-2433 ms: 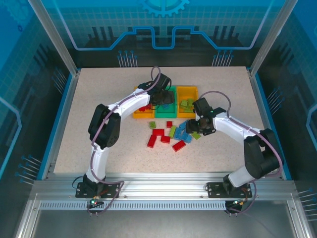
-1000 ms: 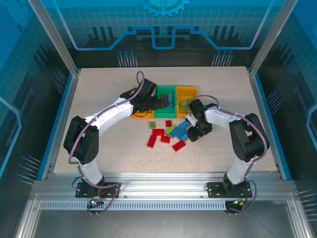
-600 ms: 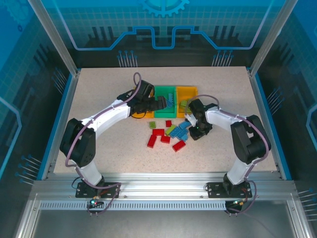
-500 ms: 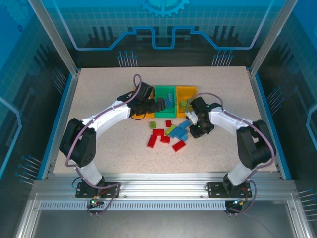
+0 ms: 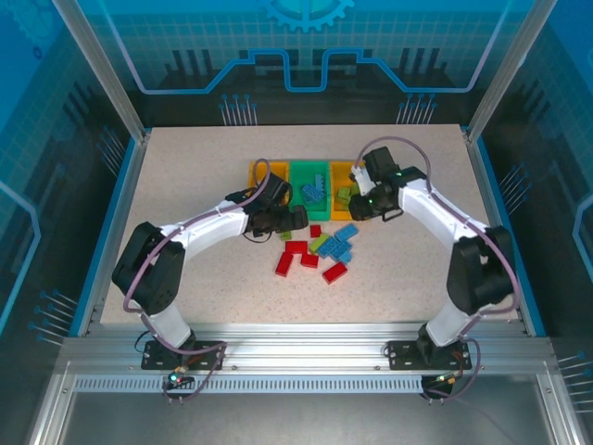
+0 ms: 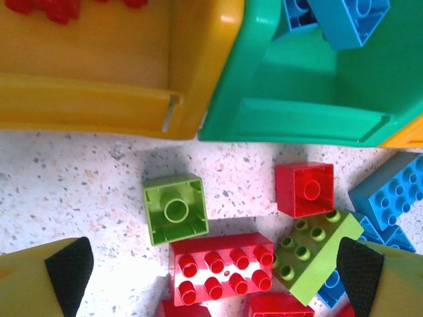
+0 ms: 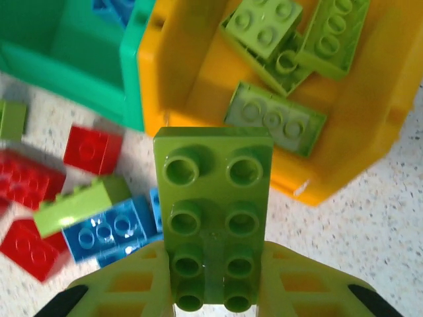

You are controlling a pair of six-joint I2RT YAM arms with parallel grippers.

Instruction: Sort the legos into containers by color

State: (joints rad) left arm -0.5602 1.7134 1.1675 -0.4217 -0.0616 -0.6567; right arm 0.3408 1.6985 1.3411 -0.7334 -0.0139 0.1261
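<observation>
In the right wrist view my right gripper [image 7: 215, 290] is shut on a light green eight-stud lego [image 7: 215, 205], held above the table just in front of the right yellow container [image 7: 344, 165], which has several light green legos [image 7: 276, 119] in it. From above, the right gripper [image 5: 361, 199] hangs at that container's [image 5: 350, 169] near edge. My left gripper [image 6: 211, 277] is open, low over a red eight-stud lego [image 6: 221, 267], with its pads [image 6: 66, 269] far apart. In the top view the left gripper [image 5: 289, 221] is in front of the left yellow container [image 5: 262, 172].
The green container [image 6: 310, 112] holds blue legos [image 6: 344, 16]. Loose on the table lie a light green square lego [image 6: 175, 210], a small red one [image 6: 304, 189], a light green long one [image 6: 316, 246] and blue ones [image 6: 390, 195]. The loose pile [image 5: 320, 248] sits before the containers.
My right gripper shut on the light green lego in the pile and carried it up to the right yellow container. My left gripper drew back from the containers toward the pile, still open.
</observation>
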